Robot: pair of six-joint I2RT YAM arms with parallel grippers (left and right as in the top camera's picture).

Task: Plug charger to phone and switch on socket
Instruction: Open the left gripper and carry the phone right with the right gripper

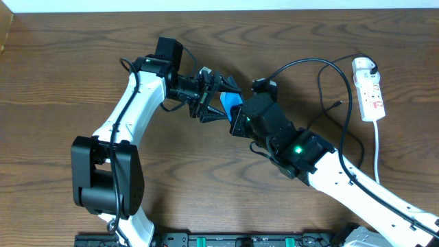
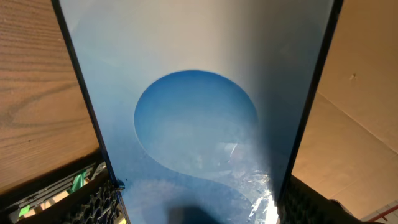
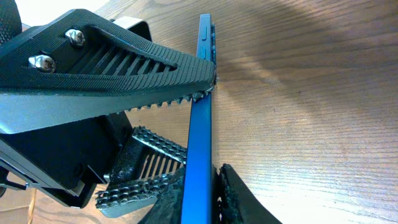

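The phone point(image 1: 233, 103) is tipped up on edge rather than lying flat, caught between the two grippers with its blue screen facing straight into the left wrist camera. Whether its lower edge touches the table point(image 1: 68, 68) I cannot tell. The left gripper point(image 1: 221, 103) has it clasped across its width. Its fingers point(image 2: 93, 200) stand wide, one on each long edge, and the glass fills the space ahead of the palm. I'd guess that hold is meant to steady the handset and leave its end free.

The right gripper point(image 1: 239, 122) reaches from the opposite side and pinches the phone through its thin dimension. From its own camera the handset runs edge-on between the jaws. The toothed tip of one finger point(image 3: 124, 68) touches one face, and the other finger sits tight against the other face. How hard it squeezes I cannot tell. It reads to me as a handover or re-seating, so the charging port lands where a plug can reach it. The port itself is not visible.

The charger point(image 1: 302, 62) lies loose, looping over the wood out behind the right gripper, held by neither tool. Further out on that side, well apart from both grippers, sits the socket point(image 1: 370, 89) with its white cord trailing. Neither plugging nor switching looks done. The switches are too small to read.
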